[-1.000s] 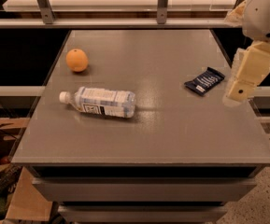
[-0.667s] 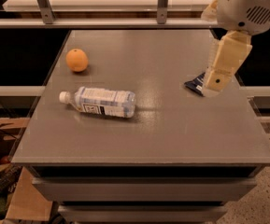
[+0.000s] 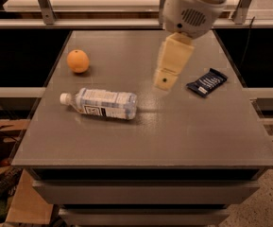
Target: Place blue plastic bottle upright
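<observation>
The blue plastic bottle (image 3: 103,103) lies on its side on the grey table (image 3: 174,136), left of centre. Its white cap points left and its label faces up. My gripper (image 3: 166,82) hangs from the arm above the middle of the table. It is to the right of the bottle's base, apart from it, and holds nothing.
An orange (image 3: 78,61) sits at the back left of the table. A flat dark-blue snack wrapper (image 3: 206,82) lies at the right, just right of the gripper. A metal rail runs behind the table. The floor at the left holds cardboard.
The arm has swung left from the table's right edge, over the snack wrapper, to the middle of the table. The bottle, orange and wrapper have not moved.
</observation>
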Tool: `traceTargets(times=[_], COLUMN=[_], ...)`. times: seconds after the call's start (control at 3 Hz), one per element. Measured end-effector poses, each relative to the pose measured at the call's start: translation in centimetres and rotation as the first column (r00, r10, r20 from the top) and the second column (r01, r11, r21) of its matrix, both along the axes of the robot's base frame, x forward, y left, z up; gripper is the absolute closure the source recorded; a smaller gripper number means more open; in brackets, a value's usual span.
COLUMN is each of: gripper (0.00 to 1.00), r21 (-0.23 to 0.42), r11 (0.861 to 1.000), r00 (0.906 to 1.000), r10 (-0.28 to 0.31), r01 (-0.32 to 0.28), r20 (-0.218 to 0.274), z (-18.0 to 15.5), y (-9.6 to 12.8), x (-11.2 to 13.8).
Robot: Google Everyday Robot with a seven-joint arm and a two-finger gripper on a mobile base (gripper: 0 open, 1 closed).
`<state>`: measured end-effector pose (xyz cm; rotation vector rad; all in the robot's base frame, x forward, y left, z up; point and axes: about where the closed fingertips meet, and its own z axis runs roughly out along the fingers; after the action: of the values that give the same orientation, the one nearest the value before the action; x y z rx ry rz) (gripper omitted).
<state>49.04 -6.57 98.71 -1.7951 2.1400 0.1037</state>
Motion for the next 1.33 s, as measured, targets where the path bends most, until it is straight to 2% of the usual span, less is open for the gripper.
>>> traceTargets(times=[0.33,0.67,1.0,1.33], gripper=[0.0,0.0,0.0,0.0], r21=[0.014,0.014,-0.005,-0.061], r11=[0.999,0.999,1.0,0.998], r00=[0.9992,0.9992,0.9996,0.9994], r10=[-0.041,-0.041,-0.019,0.031], r01=[0.041,0.041,0.019,-0.03], r20=[-0.003,-0.003,0.019,0.018], z=[0.2,0.2,0.3,-0.6], y=[0.2,0.2,1.6,4.2], x=[0.1,0.1,-0.1,0.0])
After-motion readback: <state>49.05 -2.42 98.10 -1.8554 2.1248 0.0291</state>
